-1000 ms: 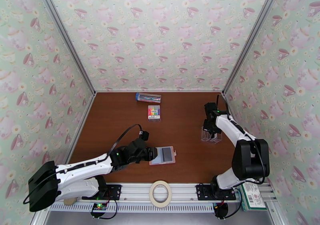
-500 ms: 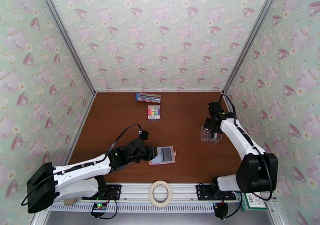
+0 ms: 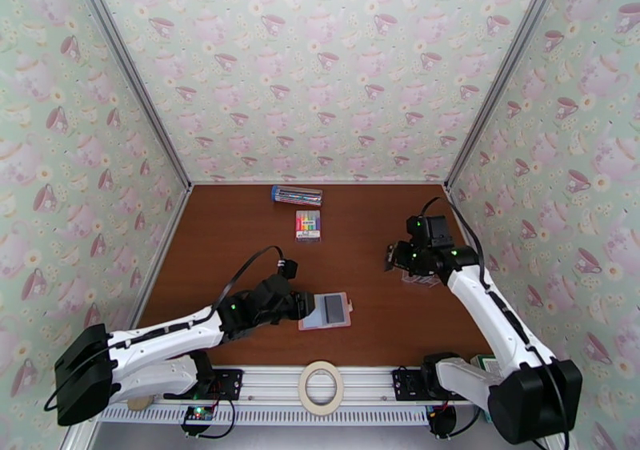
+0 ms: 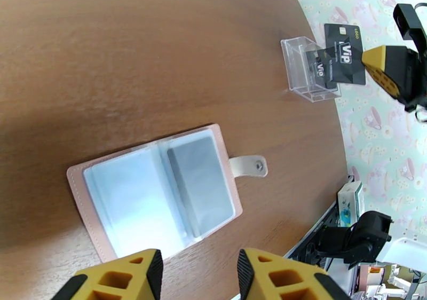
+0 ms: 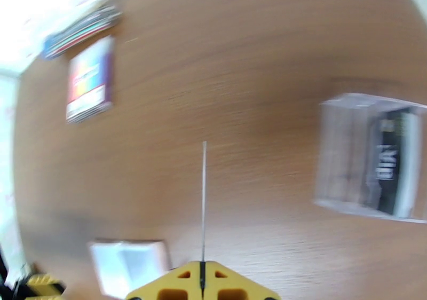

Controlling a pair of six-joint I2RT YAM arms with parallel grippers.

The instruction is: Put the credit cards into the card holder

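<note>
Right hand (image 5: 203,268) with card (image 5: 203,199), edge-on

The table (image 4: 133,55) is brown wood-grain, smooth with a soft sheen. The card holder (image 4: 123,189) has a dusty-pink, leather-like cover, matt, with stitching along its edge. Its inner pockets (image 4: 200,186) are clear glossy plastic over grey-blue and catch glare. The snap button (image 4: 259,164) looks like metal. The credit card (image 4: 346,53) is black plastic with a slight gloss, and the box (image 4: 299,63) is transparent hard plastic. The fingers (image 4: 125,274) of the left gripper (image 4: 198,261) are matt yellow plastic. The walls (image 3: 320,67) look like matt printed paper, the frame rails (image 3: 132,75) like brushed metal.
</note>
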